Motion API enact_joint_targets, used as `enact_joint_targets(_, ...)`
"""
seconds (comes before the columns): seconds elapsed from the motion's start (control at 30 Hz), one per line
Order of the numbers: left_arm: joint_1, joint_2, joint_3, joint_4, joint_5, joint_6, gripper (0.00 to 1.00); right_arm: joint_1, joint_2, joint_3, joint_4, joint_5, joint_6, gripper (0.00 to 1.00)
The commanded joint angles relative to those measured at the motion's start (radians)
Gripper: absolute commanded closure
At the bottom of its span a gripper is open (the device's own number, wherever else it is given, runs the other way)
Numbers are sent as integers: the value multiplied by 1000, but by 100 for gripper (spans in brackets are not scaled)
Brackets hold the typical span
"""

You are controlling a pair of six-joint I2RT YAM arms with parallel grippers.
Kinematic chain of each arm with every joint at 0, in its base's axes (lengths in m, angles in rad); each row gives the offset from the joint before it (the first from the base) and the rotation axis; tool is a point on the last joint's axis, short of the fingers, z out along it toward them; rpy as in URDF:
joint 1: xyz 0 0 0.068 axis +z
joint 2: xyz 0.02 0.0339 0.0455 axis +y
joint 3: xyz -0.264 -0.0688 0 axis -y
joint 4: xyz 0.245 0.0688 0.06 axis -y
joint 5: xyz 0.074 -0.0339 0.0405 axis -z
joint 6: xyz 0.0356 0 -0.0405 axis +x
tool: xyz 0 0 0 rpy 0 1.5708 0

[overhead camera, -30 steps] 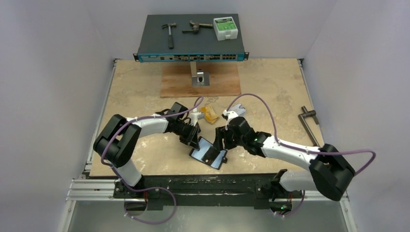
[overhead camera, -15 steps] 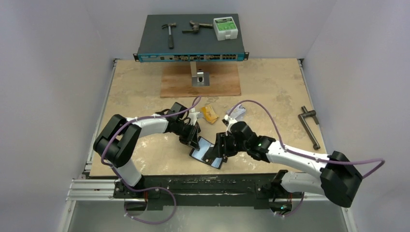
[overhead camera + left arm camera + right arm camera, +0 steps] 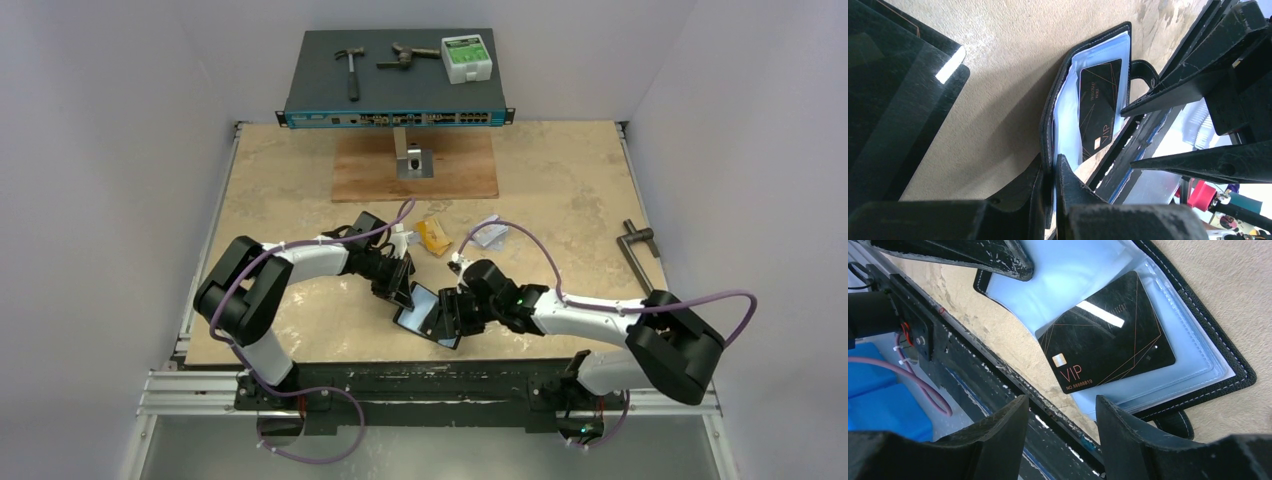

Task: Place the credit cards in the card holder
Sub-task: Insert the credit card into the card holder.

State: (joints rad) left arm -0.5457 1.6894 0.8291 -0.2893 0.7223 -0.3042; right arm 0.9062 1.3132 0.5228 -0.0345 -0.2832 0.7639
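Right claw (image 3: 1060, 405) has slid toward the near edge and now hangs over the open card holder (image 3: 428, 314), low in the middle of the frame. Its fingers are apart and hold nothing. One black card (image 3: 1105, 352) sits in a clear pocket. Left claw (image 3: 1050, 169) is clamped on the holder's edge. Farther up the counter (image 3: 300, 180) lie a gold card (image 3: 434, 236) and a silver card (image 3: 492, 234).

network switch (image 3: 396, 95): far edge | hammer (image 3: 351, 68), white-green box (image 3: 467, 57): on it | wooden board (image 3: 462, 168): just nearer

Left fingers (image 3: 1070, 192) pinch tight; right fingers (image 3: 1138, 440) spread apart.
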Motion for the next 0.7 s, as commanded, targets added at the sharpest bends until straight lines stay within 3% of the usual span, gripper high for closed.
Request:
enact_joint_targets(0.0, -3, 9, 5, 28, 20, -6, 97, 3, 16, -3, 64, -23, 17, 49)
enact_joint_targets(0.67, 5, 3, 13, 21, 50, -7, 96, 3, 116, 102, 36, 57, -61, 53)
